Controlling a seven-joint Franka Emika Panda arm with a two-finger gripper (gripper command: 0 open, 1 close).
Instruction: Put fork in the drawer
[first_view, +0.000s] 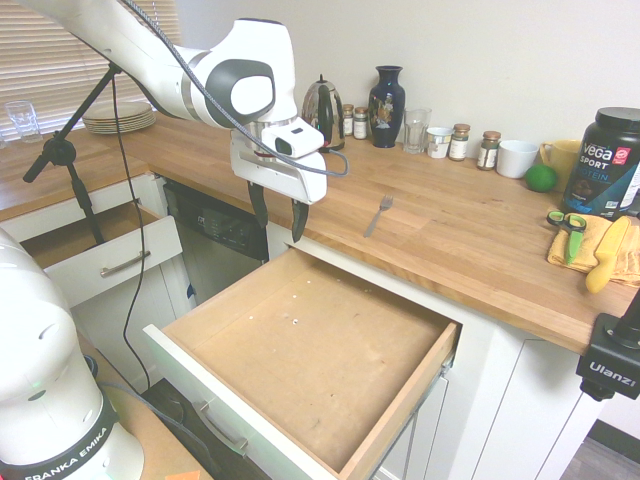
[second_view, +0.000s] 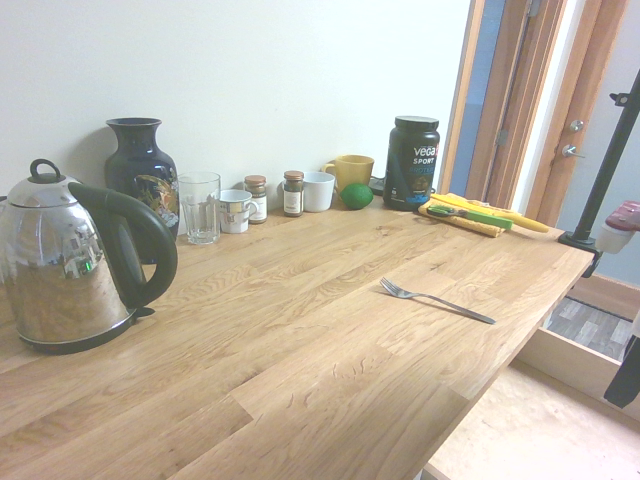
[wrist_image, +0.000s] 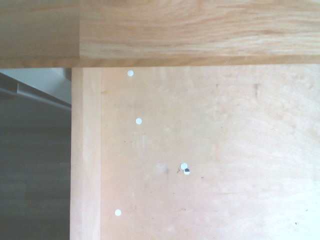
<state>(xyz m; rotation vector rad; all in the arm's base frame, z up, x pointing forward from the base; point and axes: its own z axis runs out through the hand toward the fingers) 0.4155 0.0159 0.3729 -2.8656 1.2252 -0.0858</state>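
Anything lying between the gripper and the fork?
No. In the first exterior view, only bare countertop lies between the open gripper and the fork.

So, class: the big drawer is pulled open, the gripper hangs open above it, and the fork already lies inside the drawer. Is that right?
Not quite. The fork is not in the drawer; it lies on the wooden countertop, behind the drawer's opening, as the first exterior view shows. The rest holds: the drawer is pulled open with nothing in it, and the gripper hangs open above it.
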